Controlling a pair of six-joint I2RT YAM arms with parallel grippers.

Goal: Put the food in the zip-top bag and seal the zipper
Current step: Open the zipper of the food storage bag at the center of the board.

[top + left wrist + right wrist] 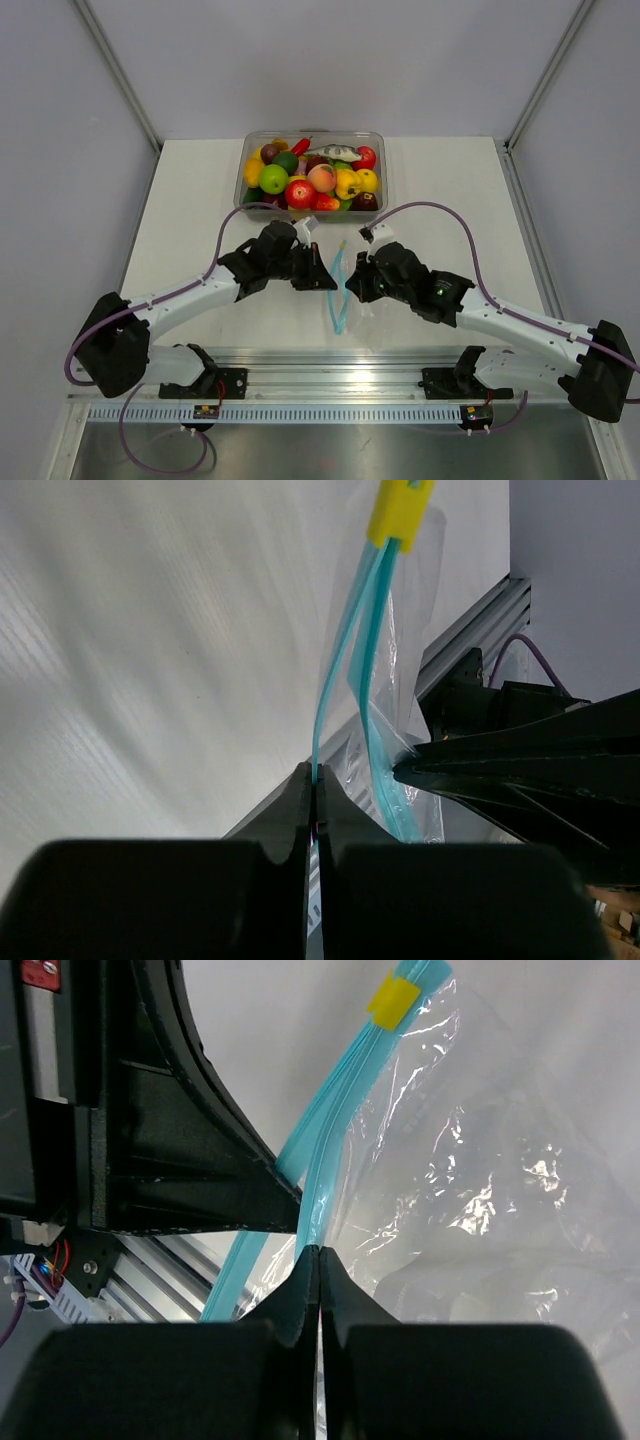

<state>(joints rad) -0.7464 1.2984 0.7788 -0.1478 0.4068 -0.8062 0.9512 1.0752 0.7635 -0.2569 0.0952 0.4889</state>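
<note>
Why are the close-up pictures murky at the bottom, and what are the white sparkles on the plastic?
Left wrist view: the left pincer sits too near the lens, so it blurs; right wrist view: likewise the right pincer, and the sparkles are light glaring off the crinkled zip-top bag; top view: evenly lit and sharp, though the clear bag nearly vanishes, only its zipper showing.

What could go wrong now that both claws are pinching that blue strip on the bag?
The left gripper and right gripper each pinch only a thin edge of the zipper; when they pull apart, one may slip off. The flimsy zip-top bag could also lift or slide.
</note>
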